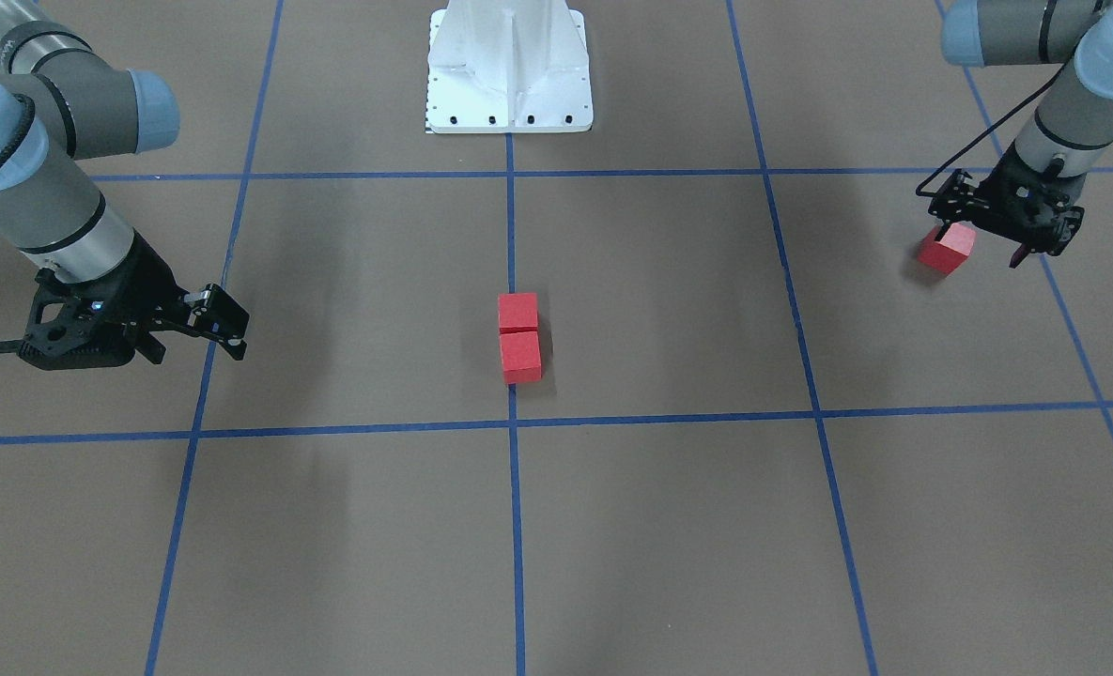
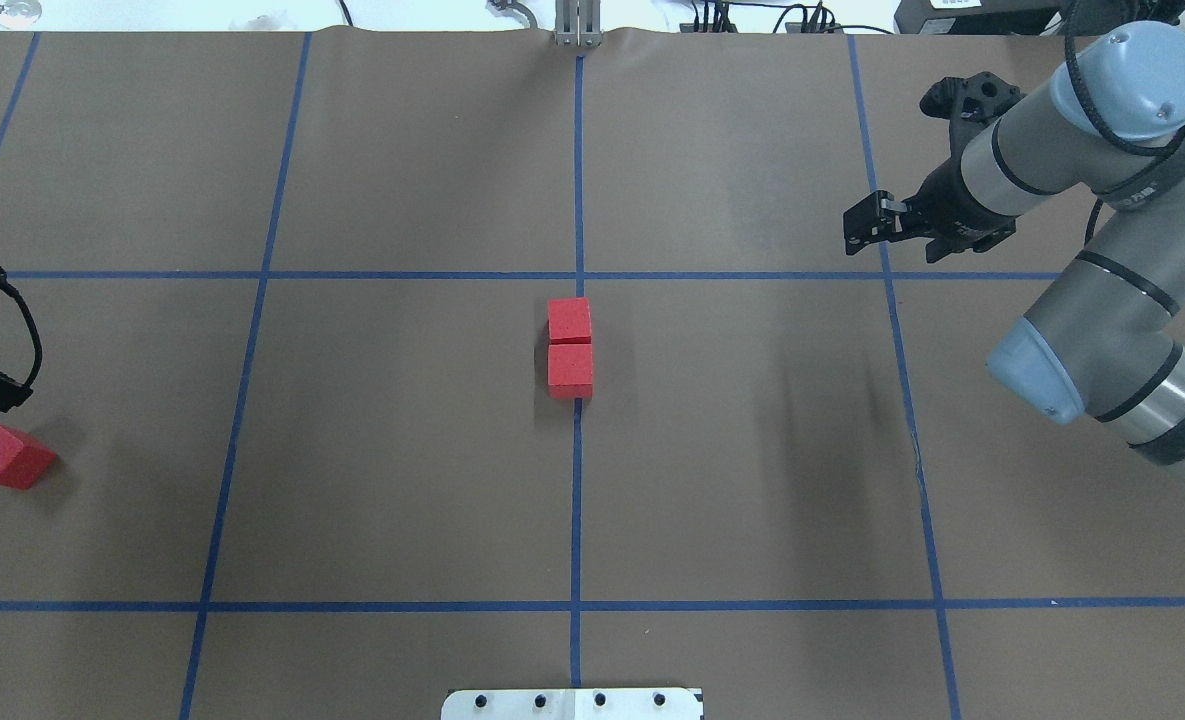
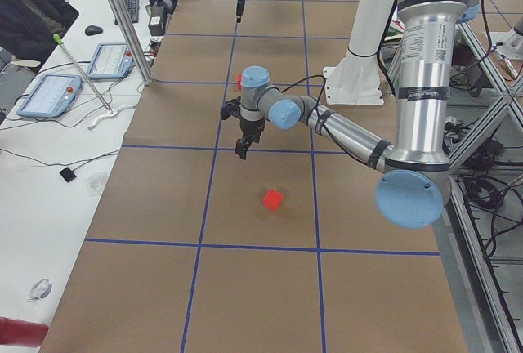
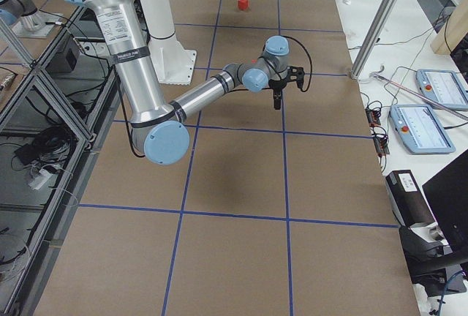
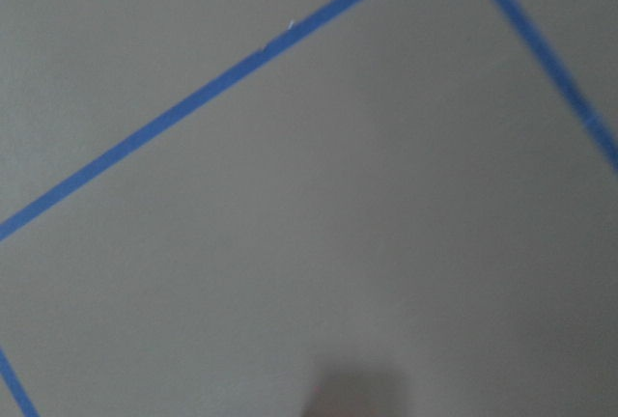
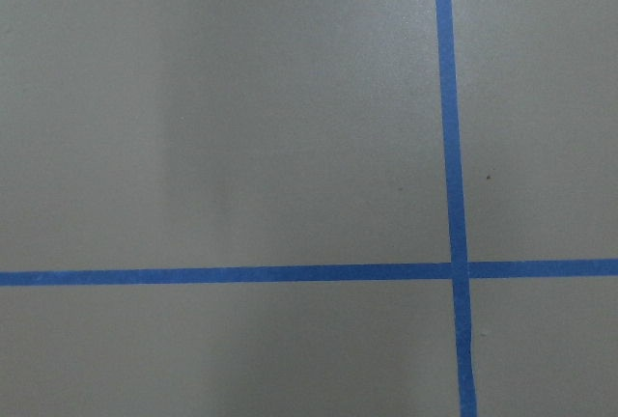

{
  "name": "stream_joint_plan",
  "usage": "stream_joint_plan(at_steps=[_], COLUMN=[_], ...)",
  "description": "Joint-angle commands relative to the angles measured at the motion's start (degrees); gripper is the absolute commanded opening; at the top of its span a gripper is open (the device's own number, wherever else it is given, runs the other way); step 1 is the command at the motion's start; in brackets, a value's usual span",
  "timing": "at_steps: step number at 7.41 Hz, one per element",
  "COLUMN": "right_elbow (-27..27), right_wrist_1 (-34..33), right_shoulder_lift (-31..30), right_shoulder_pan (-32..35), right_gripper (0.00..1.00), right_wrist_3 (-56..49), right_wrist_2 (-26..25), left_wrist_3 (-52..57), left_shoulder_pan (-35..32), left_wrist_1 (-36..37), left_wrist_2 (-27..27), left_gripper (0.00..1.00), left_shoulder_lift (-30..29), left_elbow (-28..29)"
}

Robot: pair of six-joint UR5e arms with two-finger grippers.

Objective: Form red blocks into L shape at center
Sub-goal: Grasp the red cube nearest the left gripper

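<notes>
Left gripper [image 1: 1014, 246] hangs above the stray matte red cube [image 1: 947, 248] at right edge of the front view; fingers empty, fully open. Right gripper [image 1: 227, 335] empty, fully open, far off. Two joined red cubes [image 1: 519, 336] sit mid-bench [image 1: 669, 310], on the centre line.

red blocks [image 2: 569, 345]: matte, smooth | floor [image 2: 402, 450]: matte brown | base plate [image 1: 509, 84]: glossy white

Brown floor [image 2: 402, 450], blue tape lines [image 2: 576, 500]; two touching red blocks [image 2: 569, 346] centrally, third [image 2: 9, 456] well apart.
</notes>
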Motion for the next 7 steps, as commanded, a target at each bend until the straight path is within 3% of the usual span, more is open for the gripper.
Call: stream_joint_plan(at_steps=[1,3,7], right_elbow=[-0.3,-0.21,-0.39], right_wrist_1=[0.07,0.07,0.07], right_shoulder_lift=[0.21,0.21,0.12], right_shoulder_pan=[-0.11,-0.11,-0.38], right_gripper=[1.0,1.0,1.0], right_wrist_3=[0.06,0.14,0.14], right_wrist_2=[-0.34,-0.34,-0.34], left_wrist_3=[-0.42,-0.25,-2.08], left_shoulder_pan=[0.19,0.72,2.82], left_wrist_1=[-1.77,-1.95,-1.95], left_wrist_2=[-3.42,-4.77,-7.49], left_gripper=[1.0,1.0,1.0], left_shoulder_lift=[0.73,0.64,0.29], left_elbow=[1.98,5.83,6.56])
